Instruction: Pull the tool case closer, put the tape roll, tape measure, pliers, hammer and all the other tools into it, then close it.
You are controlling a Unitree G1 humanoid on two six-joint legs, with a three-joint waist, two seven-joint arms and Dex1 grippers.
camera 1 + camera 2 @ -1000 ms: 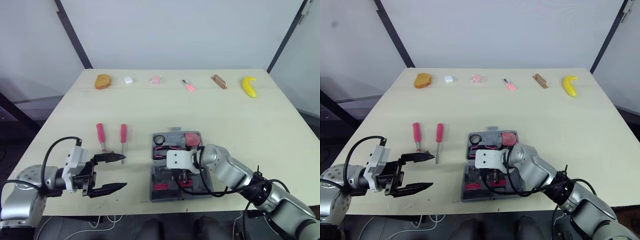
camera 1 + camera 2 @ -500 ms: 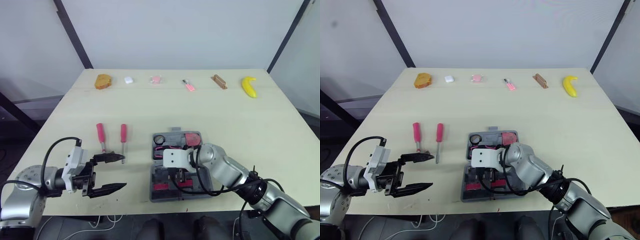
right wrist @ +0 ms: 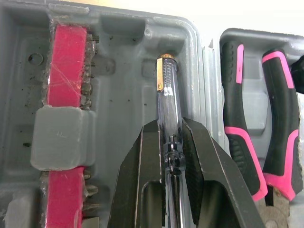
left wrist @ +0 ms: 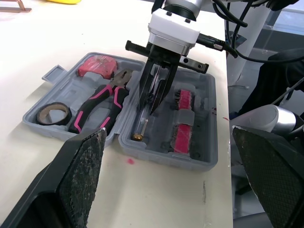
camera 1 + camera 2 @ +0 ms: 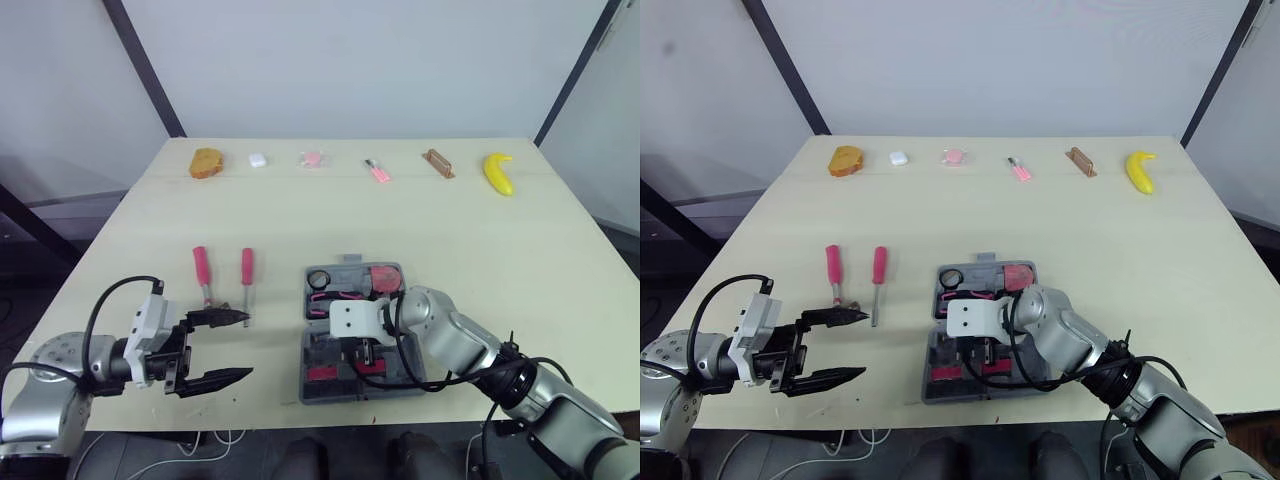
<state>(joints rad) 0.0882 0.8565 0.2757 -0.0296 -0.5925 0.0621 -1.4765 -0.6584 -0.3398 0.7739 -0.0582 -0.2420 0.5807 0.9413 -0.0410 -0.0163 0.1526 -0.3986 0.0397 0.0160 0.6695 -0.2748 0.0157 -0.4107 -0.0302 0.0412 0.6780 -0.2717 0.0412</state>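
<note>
Our right gripper (image 4: 153, 97) pinches the thin clear gold-capped screwdriver (image 3: 167, 90) inside the grey plastic tool case (image 4: 190, 164). It seems light, hard and slippery, so we hold its middle. Our left gripper (image 5: 247, 344) is spread.

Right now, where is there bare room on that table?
Free: the wide band between the far row with the banana and the tool case, and from the case to the right edge of the table. Crowded: the case, where the right gripper clamps a clear screwdriver, and the red-handled hammer and screwdriver beside the open left gripper.
</note>
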